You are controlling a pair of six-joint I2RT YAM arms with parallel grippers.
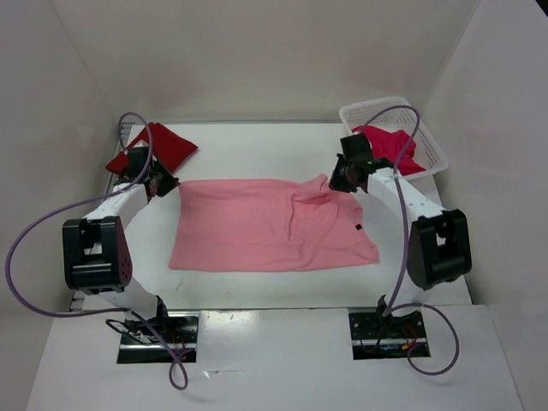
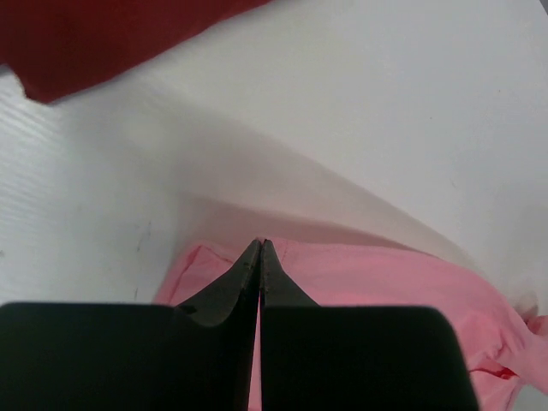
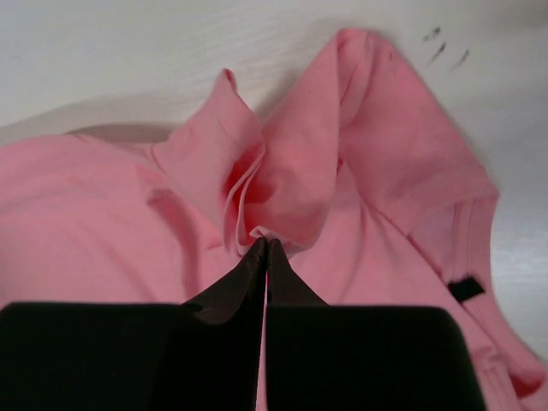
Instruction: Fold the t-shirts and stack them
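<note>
Right wrist: pink shirt (image 3: 103,231) pinched between fingers (image 3: 233,289).

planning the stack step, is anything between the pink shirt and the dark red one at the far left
Nothing loose does. Only bare table lies between the pink shirt and the dark red shirt, apart from the left gripper, whose fingers pinch the pink shirt's far corner.
</note>
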